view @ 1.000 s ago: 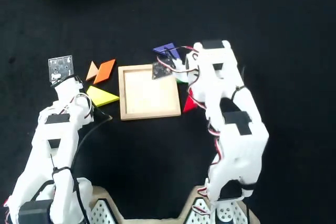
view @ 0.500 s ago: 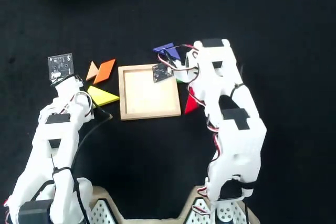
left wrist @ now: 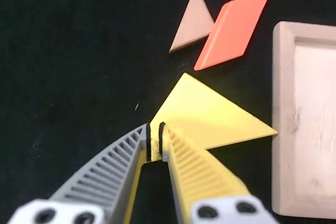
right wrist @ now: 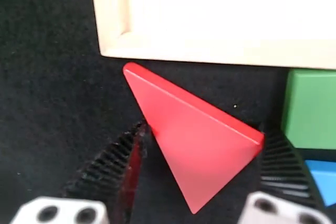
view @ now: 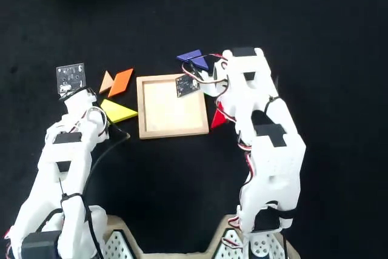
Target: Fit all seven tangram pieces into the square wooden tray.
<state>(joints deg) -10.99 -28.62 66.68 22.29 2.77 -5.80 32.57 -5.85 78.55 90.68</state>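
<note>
The square wooden tray (view: 173,131) lies flat on the black tabletop (view: 315,28), between the two arms.

Left side: The yellow triangle (left wrist: 210,114) lies flat beside the tray, with one corner at the tray's outer wall. The orange parallelogram (left wrist: 231,30) and the tan triangle (left wrist: 191,19) lie just beyond it, a corner of the tan one touching the orange one's side. The left hand (left wrist: 154,128) is closed, its two fingers side by side with only a thin slit between them. Its tips rest at the yellow triangle's edge farthest from the tray.

Right side: The red triangle (right wrist: 194,145) lies flat just outside the tray's other wall, one corner near the tray corner. The right hand (right wrist: 202,130) is spread wide and straddles this triangle, one finger close against each side. Firm contact cannot be confirmed. A green piece (right wrist: 312,108) sits just beside the red triangle, against the tray wall, with a blue piece (right wrist: 320,179) next to it. A violet-blue piece (view: 193,59) lies past the tray's far corner.
</note>
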